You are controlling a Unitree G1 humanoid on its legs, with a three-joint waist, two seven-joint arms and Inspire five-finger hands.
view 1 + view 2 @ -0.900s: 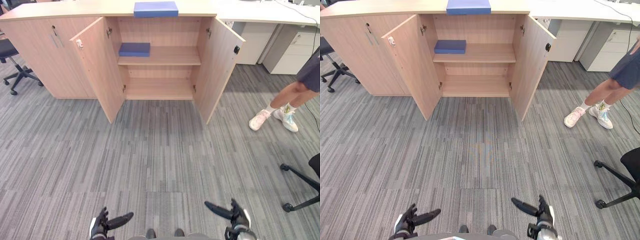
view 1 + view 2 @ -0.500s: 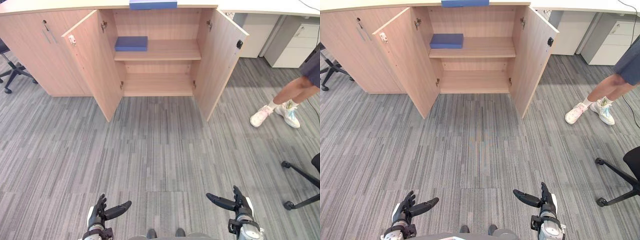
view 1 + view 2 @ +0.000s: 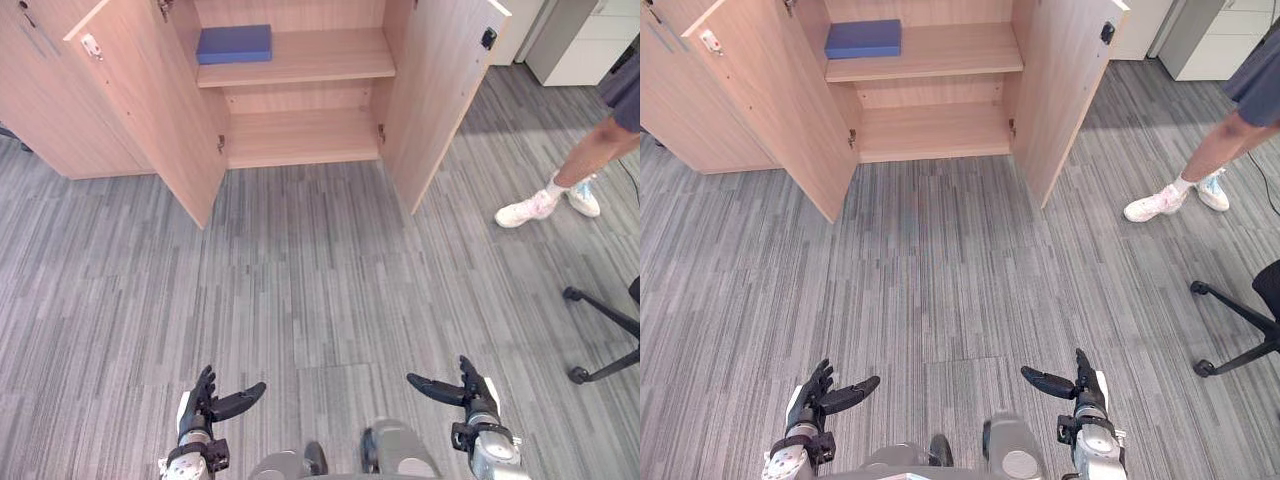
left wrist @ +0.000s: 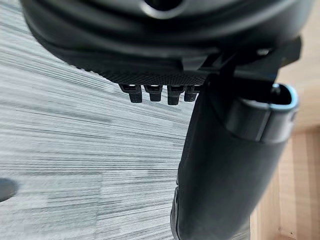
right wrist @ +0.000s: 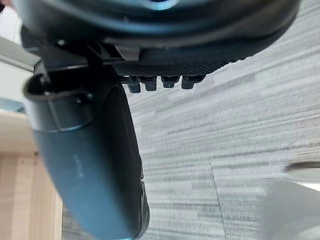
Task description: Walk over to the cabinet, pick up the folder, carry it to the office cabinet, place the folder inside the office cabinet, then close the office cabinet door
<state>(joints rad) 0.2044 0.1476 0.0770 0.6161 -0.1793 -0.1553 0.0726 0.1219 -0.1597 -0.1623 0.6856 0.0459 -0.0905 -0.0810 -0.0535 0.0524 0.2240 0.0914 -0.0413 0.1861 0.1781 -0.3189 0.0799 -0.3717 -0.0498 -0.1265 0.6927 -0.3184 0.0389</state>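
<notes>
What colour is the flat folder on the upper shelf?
Blue: the flat folder shows best in the left eye view.

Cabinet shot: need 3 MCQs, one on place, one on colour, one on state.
1. Where is the folder?
A) on the upper shelf of the cabinet
B) on the bottom shelf
C) on the floor

2. What colour is the folder?
A) red
B) blue
C) green

3. How do the cabinet doors stand?
A) both shut
B) one open, one shut
C) both open

Answers:
1 A: it lies flat at the left end of the upper shelf.
2 B: its cover is plain blue.
3 C: both doors are swung outward, so both shelves show.
</notes>
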